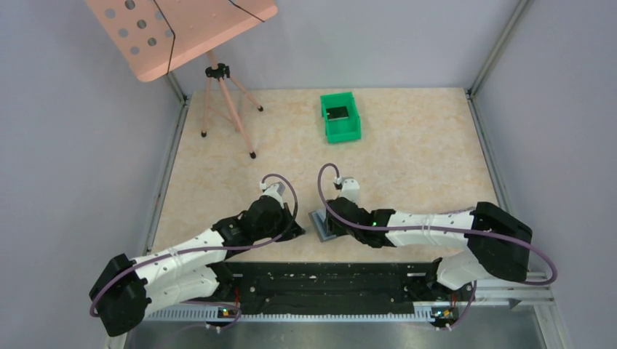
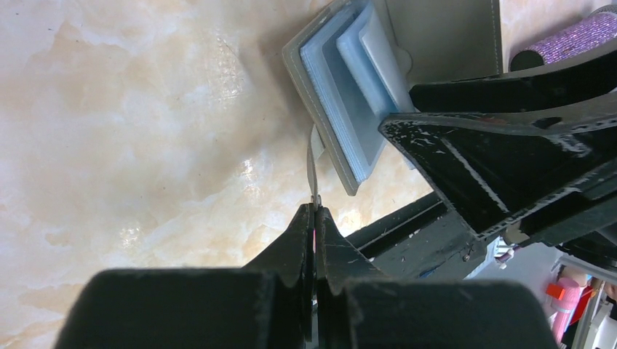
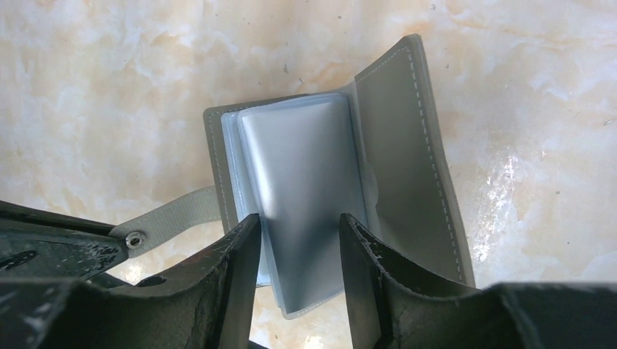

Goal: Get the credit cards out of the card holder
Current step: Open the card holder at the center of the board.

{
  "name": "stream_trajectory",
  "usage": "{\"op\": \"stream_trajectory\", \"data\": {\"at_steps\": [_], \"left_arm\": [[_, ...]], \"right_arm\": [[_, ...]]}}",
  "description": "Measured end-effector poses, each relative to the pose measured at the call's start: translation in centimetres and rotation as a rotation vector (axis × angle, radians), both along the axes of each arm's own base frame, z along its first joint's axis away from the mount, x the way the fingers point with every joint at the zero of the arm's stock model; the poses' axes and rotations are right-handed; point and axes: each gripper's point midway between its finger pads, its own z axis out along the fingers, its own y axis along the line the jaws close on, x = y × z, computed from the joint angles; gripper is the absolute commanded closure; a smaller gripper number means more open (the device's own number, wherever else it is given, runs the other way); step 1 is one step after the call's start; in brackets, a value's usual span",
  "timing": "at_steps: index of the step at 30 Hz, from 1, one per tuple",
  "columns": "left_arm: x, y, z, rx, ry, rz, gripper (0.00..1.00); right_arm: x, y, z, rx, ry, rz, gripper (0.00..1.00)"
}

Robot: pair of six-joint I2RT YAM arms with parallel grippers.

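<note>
The grey card holder [image 3: 407, 145] lies open on the table, its clear, light blue sleeves [image 3: 305, 174] fanned up. In the top view it [image 1: 320, 222] sits between the two grippers. My left gripper [image 2: 314, 209] is shut on the holder's thin grey snap strap [image 2: 311, 156]; the holder [image 2: 342, 94] is just beyond it. My right gripper [image 3: 298, 236] is open above the holder, with the sleeve stack between its fingers [image 3: 244, 247]. The strap's snap [image 3: 134, 238] leads off to the left gripper's fingers [image 3: 44, 251]. No bare card shows in the sleeves.
A green bin [image 1: 348, 127] with a dark card [image 1: 337, 113] in it stands at the back centre. A tripod [image 1: 222, 102] with a pink perforated board [image 1: 174, 29] stands at the back left. A purple cable [image 2: 575, 36] runs by the right arm.
</note>
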Motion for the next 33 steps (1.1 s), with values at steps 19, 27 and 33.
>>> {"op": "stream_trajectory", "data": {"at_steps": [19,27,33], "left_arm": [[0.0,0.1,-0.2,0.008,0.004,0.003,1.0],[0.0,0.1,-0.3,0.009,0.004,0.002,1.0],[0.0,0.1,-0.3,0.009,0.004,0.003,1.0]], "right_arm": [[0.4,-3.2,0.7,-0.048,-0.044,-0.09,0.63],[0.4,-5.0,0.3,-0.065,-0.048,-0.127,0.64],[0.7,-6.5,0.2,-0.071,-0.04,-0.164,0.56]]}}
